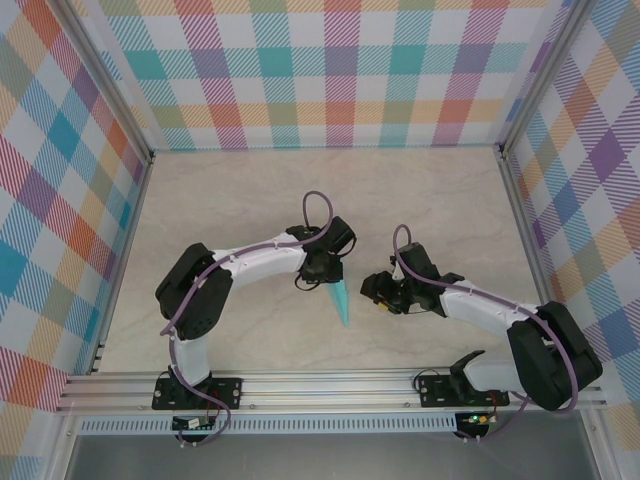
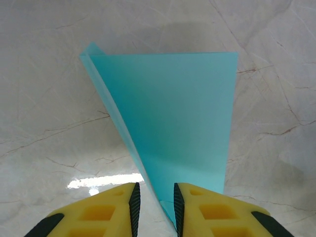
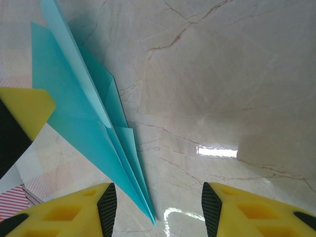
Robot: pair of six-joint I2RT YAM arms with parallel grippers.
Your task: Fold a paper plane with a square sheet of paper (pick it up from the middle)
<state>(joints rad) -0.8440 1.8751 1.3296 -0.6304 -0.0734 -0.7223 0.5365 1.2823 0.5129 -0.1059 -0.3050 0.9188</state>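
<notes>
Near the middle of the table [image 1: 250, 200], the paper plane [image 1: 342, 300] stood between both arms. The left jaws sat close about its fold; whether they pinched it, I couldn't tell. The right jaws hung spread just beside it.

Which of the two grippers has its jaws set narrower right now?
The left gripper: its fingers stand close together at the paper plane's middle. The right gripper's fingers stand wide apart.
</notes>
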